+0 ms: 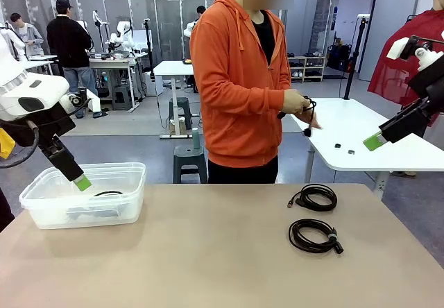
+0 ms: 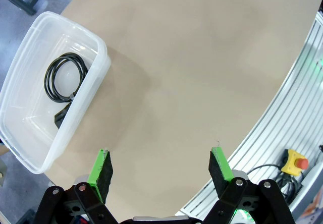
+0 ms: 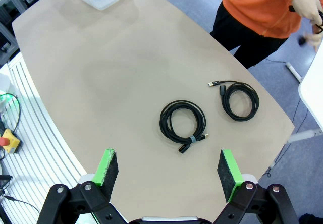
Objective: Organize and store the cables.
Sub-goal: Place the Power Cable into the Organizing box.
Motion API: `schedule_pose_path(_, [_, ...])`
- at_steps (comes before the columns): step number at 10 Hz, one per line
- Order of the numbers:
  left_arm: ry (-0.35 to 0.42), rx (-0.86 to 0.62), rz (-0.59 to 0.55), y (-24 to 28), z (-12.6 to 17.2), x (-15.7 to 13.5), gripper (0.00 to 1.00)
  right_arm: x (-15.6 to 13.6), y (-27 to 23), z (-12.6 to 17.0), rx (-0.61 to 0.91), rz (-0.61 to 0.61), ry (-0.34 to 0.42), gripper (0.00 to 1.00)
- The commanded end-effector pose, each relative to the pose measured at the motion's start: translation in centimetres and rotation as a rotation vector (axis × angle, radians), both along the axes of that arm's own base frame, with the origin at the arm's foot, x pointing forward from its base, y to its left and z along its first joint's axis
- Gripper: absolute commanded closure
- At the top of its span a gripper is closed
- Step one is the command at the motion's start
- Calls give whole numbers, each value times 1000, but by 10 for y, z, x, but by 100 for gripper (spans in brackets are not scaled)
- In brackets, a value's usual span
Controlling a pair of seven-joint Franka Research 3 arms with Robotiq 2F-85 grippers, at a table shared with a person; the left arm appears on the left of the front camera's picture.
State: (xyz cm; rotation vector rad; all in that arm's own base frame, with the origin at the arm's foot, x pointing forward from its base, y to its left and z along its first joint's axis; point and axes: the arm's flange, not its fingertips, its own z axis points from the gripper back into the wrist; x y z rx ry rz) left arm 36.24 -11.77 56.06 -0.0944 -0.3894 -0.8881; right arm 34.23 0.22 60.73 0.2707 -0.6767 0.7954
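Black cables (image 3: pixel 165 123) coiled on table (image 3: pixel 101 72); one in tub (image 2: pixel 93 82).

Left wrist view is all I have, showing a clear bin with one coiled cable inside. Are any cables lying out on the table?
Observer: Yes, two. A near cable and a far cable lie coiled, one behind the other, on the right side of the table.
Operator: Is anyone holding another?
Observer: The person's hands hold a third cable beyond the far edge.
Operator: And the right gripper?
Observer: The right gripper is raised, jaws open and empty, with both coils ahead of it.
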Motion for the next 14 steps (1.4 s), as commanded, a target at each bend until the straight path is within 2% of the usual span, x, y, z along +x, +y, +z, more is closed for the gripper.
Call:
schedule_pose_path(1, [17,9,14,0,4,-2,4,0,0,0,0,6,0,0])
schedule_pose_path(14, [17,9,14,0,4,-2,4,0,0,0,0,6,0,0])
